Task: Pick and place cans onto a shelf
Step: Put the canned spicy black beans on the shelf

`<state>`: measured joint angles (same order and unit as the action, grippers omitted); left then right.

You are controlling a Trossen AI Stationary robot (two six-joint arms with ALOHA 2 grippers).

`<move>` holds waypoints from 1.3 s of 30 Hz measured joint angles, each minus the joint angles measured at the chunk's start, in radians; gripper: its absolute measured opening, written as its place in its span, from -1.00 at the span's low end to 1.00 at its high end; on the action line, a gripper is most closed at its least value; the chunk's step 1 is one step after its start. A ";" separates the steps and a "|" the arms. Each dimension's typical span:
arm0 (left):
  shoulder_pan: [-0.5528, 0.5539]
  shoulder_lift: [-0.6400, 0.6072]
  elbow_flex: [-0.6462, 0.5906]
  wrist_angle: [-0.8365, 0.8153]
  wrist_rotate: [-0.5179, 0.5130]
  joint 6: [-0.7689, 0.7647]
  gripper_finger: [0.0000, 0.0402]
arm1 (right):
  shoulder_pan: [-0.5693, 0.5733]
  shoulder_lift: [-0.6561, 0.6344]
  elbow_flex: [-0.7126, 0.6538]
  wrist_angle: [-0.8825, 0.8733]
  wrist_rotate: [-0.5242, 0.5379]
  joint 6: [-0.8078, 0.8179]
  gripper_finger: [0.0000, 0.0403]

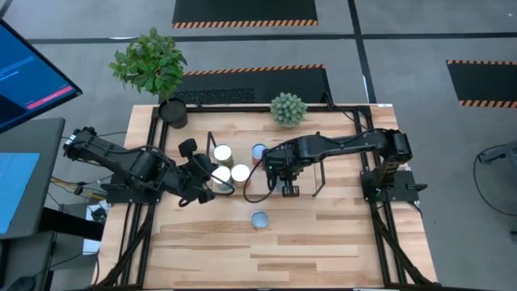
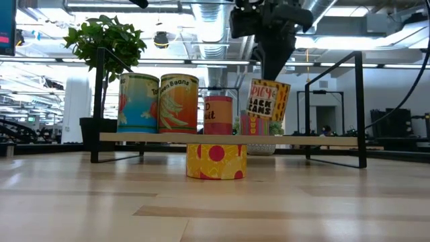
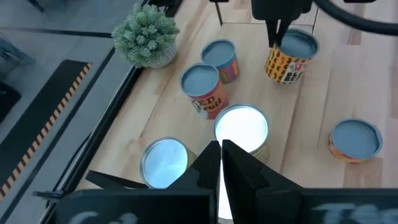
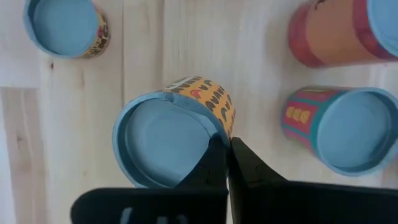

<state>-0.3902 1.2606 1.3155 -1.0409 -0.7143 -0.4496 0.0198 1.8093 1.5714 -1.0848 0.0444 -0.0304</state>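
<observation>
Five cans [image 2: 177, 102] on shelf [image 2: 228, 139], right jaws [image 4: 227, 144] pinching tilted can's [image 4: 171, 132] rim, left jaws [image 3: 221, 147] clenched nearby.

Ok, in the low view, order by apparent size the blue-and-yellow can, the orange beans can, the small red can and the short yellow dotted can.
Blue-and-yellow can and orange beans can: largest, alike.
Then the short yellow dotted can, then the small red can.
The short yellow dotted can sits nearer the camera.
</observation>
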 joint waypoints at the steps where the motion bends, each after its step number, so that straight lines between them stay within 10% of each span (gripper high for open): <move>1: 0.000 0.000 0.000 0.000 0.000 0.000 -0.97 | -0.005 -0.002 -0.008 0.007 -0.010 -0.005 -0.98; 39: 0.027 0.000 0.000 -0.001 -0.016 -0.034 -0.97 | -0.154 -0.002 -0.064 0.072 -0.127 -0.069 -0.69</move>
<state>-0.3634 1.2606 1.3151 -1.0416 -0.7300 -0.4835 -0.1337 1.8069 1.5070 -1.0126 -0.0822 -0.0999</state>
